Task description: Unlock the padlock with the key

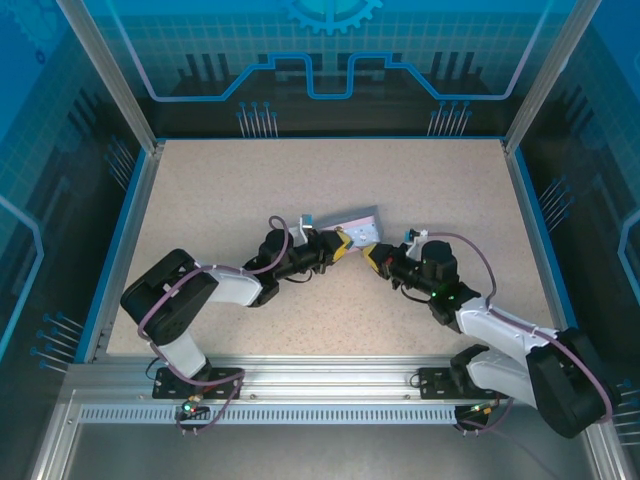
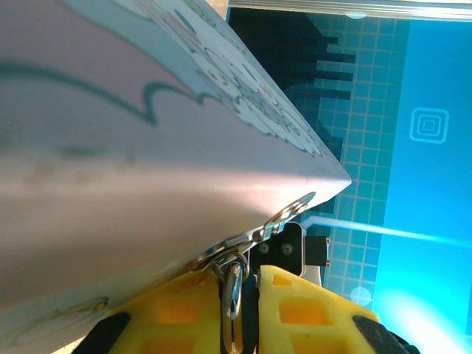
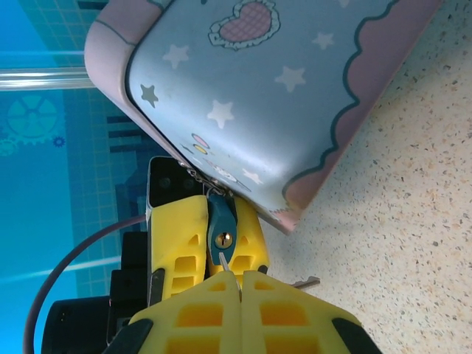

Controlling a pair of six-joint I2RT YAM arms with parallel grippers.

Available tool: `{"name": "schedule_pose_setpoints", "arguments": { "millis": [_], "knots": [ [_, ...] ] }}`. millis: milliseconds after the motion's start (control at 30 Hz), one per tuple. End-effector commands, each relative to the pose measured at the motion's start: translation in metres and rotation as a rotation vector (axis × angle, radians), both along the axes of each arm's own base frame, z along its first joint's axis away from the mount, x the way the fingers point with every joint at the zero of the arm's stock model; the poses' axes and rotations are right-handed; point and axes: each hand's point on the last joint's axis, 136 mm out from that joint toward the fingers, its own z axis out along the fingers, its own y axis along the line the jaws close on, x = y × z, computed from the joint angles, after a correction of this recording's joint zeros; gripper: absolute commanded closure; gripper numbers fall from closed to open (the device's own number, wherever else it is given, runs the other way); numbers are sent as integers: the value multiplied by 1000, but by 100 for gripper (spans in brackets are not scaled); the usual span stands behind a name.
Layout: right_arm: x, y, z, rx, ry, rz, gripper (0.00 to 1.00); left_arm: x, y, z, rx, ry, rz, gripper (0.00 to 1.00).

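Note:
The padlock (image 3: 222, 228) is a small teal-grey body with a brass keyhole, hanging from the hasp (image 2: 289, 216) of the pale blue cartoon tin (image 3: 280, 96). My left gripper (image 2: 245, 295) is shut on the padlock (image 2: 233, 284), its yellow fingers (image 3: 177, 243) on both sides of the body. My right gripper (image 3: 240, 277) is shut on the key (image 3: 224, 262), whose thin tip points at the keyhole and ends just below it. In the top view the left gripper (image 1: 341, 246) and right gripper (image 1: 374, 256) meet at the tin (image 1: 352, 222), which is tilted up off the table.
A second key hangs from my right gripper, above the speckled table (image 3: 413, 221). Blue enclosure walls (image 1: 70, 200) ring the table. Open tabletop (image 1: 250, 180) lies behind and to both sides of the tin.

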Motion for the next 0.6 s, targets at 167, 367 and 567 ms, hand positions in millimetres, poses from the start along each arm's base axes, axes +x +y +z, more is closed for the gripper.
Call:
{"name": "schedule_pose_setpoints", "arguments": {
  "millis": [167, 367, 567],
  "knots": [
    [8, 8, 14, 29, -24, -17, 100, 4, 4, 37, -95, -97, 25, 100],
    [10, 12, 14, 32, -25, -14, 100, 4, 3, 37, -98, -97, 24, 100],
    [10, 14, 15, 33, -28, -9, 100, 4, 3, 35, -97, -94, 22, 100]
  ]
}}
